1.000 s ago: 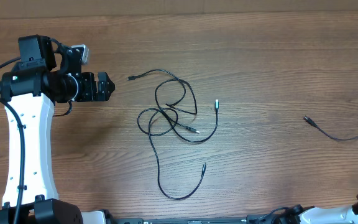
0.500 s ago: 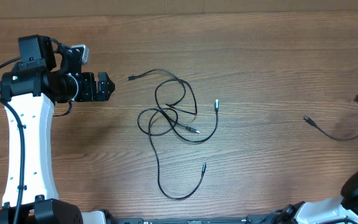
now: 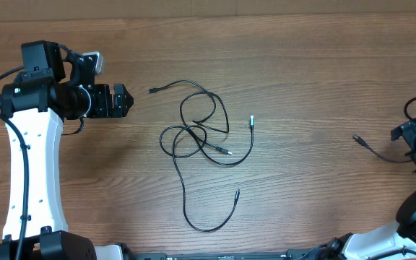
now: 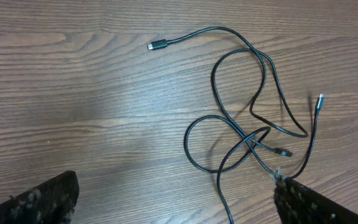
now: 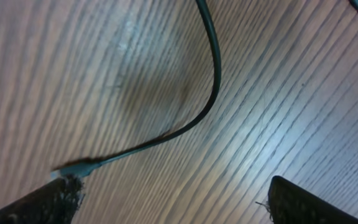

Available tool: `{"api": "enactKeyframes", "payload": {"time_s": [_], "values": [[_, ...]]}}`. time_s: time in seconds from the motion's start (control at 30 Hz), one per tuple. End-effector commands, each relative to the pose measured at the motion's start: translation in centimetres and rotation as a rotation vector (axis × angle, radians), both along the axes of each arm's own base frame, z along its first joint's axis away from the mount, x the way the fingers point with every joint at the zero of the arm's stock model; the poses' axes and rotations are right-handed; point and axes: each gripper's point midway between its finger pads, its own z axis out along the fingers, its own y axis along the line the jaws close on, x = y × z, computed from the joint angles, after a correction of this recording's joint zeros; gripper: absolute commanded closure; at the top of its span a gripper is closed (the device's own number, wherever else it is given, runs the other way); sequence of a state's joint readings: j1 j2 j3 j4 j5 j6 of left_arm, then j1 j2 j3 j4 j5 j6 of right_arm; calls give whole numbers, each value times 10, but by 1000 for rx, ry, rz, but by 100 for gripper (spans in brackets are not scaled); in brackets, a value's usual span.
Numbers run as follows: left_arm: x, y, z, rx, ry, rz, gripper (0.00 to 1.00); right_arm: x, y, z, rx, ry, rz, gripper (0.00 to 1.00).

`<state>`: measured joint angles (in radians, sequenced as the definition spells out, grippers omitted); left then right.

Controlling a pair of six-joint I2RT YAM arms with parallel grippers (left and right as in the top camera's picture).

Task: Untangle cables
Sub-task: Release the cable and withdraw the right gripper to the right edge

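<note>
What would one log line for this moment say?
left gripper: open, apart from tangled cables | right gripper: open, above loose cable | nothing held

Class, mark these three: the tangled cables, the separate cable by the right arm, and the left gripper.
tangled cables (image 4: 248, 139), left wrist view, where the strands cross.
separate cable (image 5: 215, 68), right wrist view, its curved stretch.
left gripper (image 3: 126, 100), overhead view, between its fingertips.

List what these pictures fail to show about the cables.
1. Overhead: the far end of the loose cable is hidden under the right gripper.
2. Left wrist: the lower loop of the tangled cables is cut off by the bottom edge.
3. Overhead: the plugs are too small to identify.
</note>
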<state>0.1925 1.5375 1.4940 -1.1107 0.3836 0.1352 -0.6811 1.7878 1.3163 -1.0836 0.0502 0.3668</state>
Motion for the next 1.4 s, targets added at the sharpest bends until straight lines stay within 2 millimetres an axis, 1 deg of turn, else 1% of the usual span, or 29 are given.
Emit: {"api": "enactKeyframes", "payload": {"time_s": [0.0, 0.2, 0.27, 0.37, 0.5, 0.6, 0.7, 0.8, 0.87, 1.03, 1.1, 1.17, 1.23, 1.37], "values": [[2, 2, 5, 15, -22, -15, 0, -8, -4, -10, -26, 31, -13, 7], [2, 2, 5, 15, -22, -15, 0, -9, -4, -29, -45, 17, -14, 7], [2, 2, 5, 15, -22, -15, 0, -8, -5, -34, -53, 8, -13, 9], [2, 2, 5, 15, -22, -15, 0, -8, -8, -41, -77, -1, -16, 21], [2, 2, 5, 15, -22, -15, 0, -12, -14, -50, -122, 7, -21, 29], [2, 2, 5, 15, -22, -15, 0, -14, -14, -55, -130, 8, -22, 34], [2, 2, 5, 15, -22, -15, 0, -13, -14, -57, -135, 1, -22, 39], [2, 2, 5, 15, -22, -15, 0, -13, -17, -56, -146, 2, -23, 47], [2, 2, 5, 15, -22, -15, 0, -13, -19, -56, -159, 1, -27, 50], [2, 2, 5, 15, -22, -15, 0, -16, -24, -55, -186, 16, -57, 64], [2, 2, 5, 15, -22, -15, 0, -18, -26, -54, -201, 22, -85, 67], [2, 2, 5, 15, -22, -15, 0, -19, -29, -56, -218, 19, -109, 68], [2, 2, 5, 15, -22, -15, 0, -19, -29, -60, -222, 13, -109, 70], [3, 2, 6, 15, -22, -15, 0, -19, -28, -60, -221, 14, -109, 75]]}}
